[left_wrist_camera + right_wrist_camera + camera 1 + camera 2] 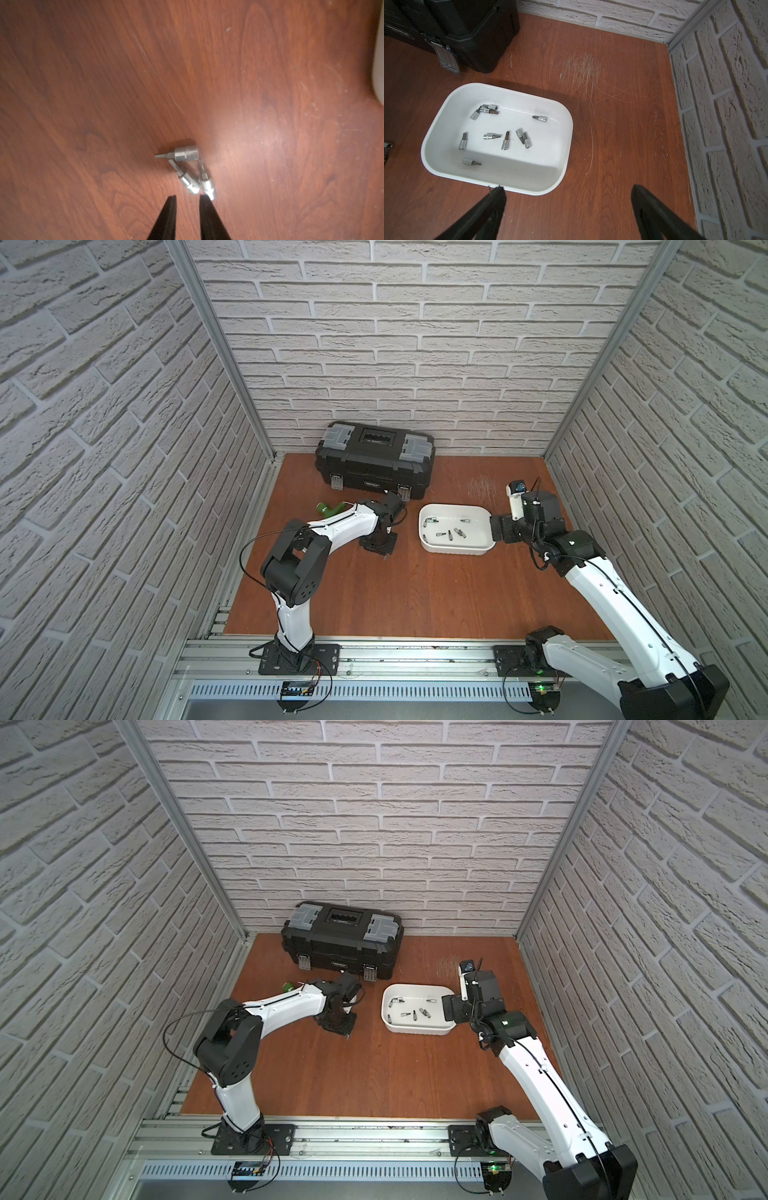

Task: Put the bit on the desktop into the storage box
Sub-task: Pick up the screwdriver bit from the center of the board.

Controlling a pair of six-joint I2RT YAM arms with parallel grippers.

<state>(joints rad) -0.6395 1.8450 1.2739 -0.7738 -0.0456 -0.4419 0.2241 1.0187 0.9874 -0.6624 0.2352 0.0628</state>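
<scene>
Fingers point(166, 218) of the left gripper point(187, 197) stand close together, with a narrow strip of bare wood between them and nothing clamped there. They point down at three silver bits lying in a tight cluster on the desktop point(83, 83). The nearest bit point(207, 187) lies slanted, and its shiny socket end meets the tip of one finger in the wrist view, though I cannot tell whether the two truly touch. The second bit point(188, 182) lies just beside it, leaning further the same way, so the socket ends sit close together and the tips spread apart. The third bit point(185, 154) lies crosswise beyond them, against their tips. The storage box point(570, 128) sits on the desktop between the two arms, apart from this cluster, and ten other bits point(505, 140) are scattered over its floor. The right gripper point(569, 191) hangs by the box's end with its fingers point(654, 216) spread wide and holding nothing; in its wrist view one fingertip overlaps the rim, and contact cannot be judged. Behind the box is a scuffed patch point(581, 68) of pale scratches, and the black toolbox point(374, 460) stands against the back wall.
</scene>
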